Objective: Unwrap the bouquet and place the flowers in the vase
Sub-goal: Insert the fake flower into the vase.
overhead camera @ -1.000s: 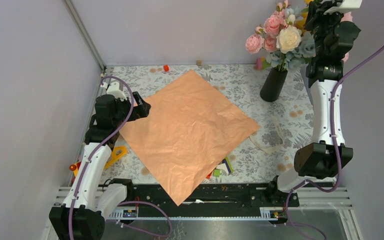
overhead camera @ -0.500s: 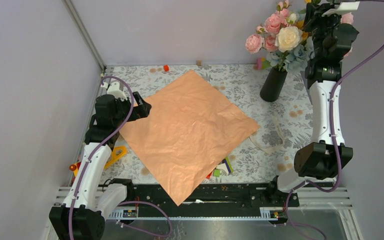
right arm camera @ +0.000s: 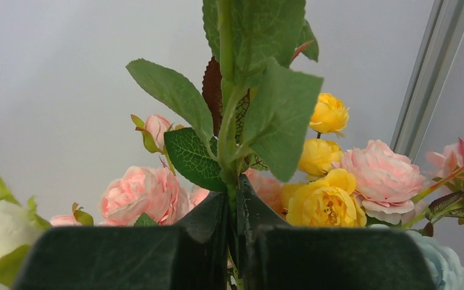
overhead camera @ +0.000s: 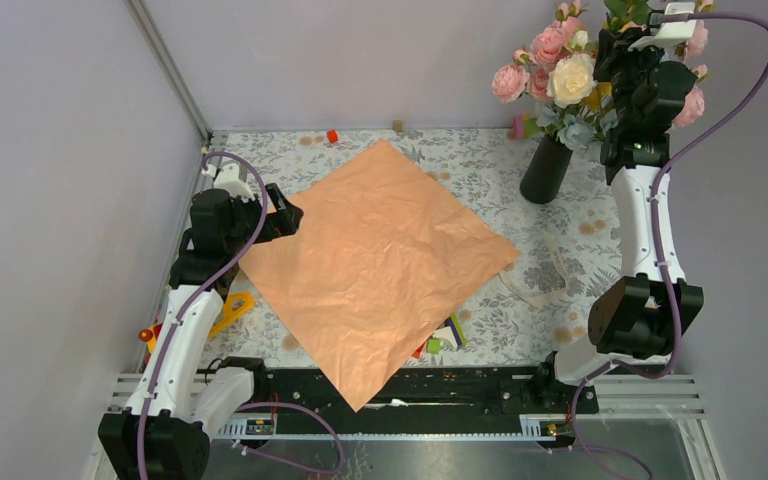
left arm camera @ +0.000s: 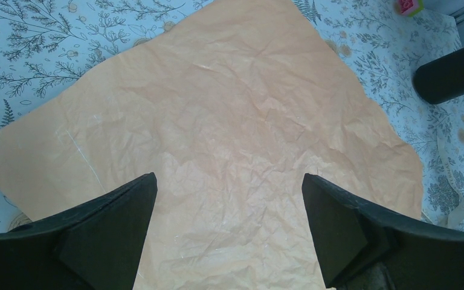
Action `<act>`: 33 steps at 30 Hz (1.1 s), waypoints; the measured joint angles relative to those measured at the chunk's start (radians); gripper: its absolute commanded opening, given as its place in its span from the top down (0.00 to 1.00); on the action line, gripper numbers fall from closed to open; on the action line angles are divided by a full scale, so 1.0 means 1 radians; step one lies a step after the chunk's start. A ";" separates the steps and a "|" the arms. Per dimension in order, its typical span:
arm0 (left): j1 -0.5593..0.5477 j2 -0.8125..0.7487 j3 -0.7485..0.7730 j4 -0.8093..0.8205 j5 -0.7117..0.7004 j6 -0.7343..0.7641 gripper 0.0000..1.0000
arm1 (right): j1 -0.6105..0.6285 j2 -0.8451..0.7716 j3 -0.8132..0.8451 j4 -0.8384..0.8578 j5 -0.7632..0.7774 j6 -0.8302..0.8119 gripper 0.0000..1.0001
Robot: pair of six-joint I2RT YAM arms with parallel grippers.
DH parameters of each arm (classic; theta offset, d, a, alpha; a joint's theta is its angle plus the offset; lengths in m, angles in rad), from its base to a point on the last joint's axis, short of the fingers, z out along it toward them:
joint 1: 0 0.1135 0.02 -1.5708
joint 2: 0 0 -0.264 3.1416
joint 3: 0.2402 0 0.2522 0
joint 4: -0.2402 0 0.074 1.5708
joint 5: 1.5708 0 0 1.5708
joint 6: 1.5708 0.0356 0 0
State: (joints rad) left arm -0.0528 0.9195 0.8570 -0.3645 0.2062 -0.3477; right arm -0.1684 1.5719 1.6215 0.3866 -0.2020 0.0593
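The bouquet is undone: its crinkled peach paper [overhead camera: 375,255] [left arm camera: 229,133] lies flat on the table with no blooms on it. The flowers [overhead camera: 560,75], pink, cream, yellow and pale blue, stand bunched above the black vase [overhead camera: 547,170] [left arm camera: 453,72] at the back right. Their lowest leaves reach its neck, and whether the stems are inside is hidden. My right gripper [overhead camera: 625,55] [right arm camera: 234,187] is high among them, shut on a green leafy stem [right arm camera: 226,121]. My left gripper [overhead camera: 285,215] [left arm camera: 228,176] is open over the paper's left corner, holding nothing.
A loose pale ribbon [overhead camera: 545,275] [left arm camera: 453,199] lies right of the paper. Small coloured pieces [overhead camera: 445,338] poke out at the paper's front right edge. A yellow item [overhead camera: 235,308] sits beside the left arm. A red bit [overhead camera: 332,135] and a pink block [overhead camera: 518,127] lie by the back wall.
My right wrist has swung slightly left with the stem, and pink blooms now show to the right of the arm. The left arm and the paper have not moved.
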 measured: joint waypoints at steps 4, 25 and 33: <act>0.000 0.000 0.000 0.000 0.001 0.000 0.01 | 0.000 -0.006 0.002 0.002 0.003 0.000 1.00; 0.000 0.007 0.000 0.000 0.023 -0.011 0.01 | 0.000 -0.069 0.132 0.018 0.058 0.022 1.00; 0.000 0.007 0.000 0.000 0.023 -0.011 0.01 | 0.000 -0.094 0.015 0.122 0.132 0.025 1.00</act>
State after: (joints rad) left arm -0.0528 0.9268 0.8566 -0.3645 0.2287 -0.3592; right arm -0.1688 1.4780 1.6367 0.5083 -0.0704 0.0845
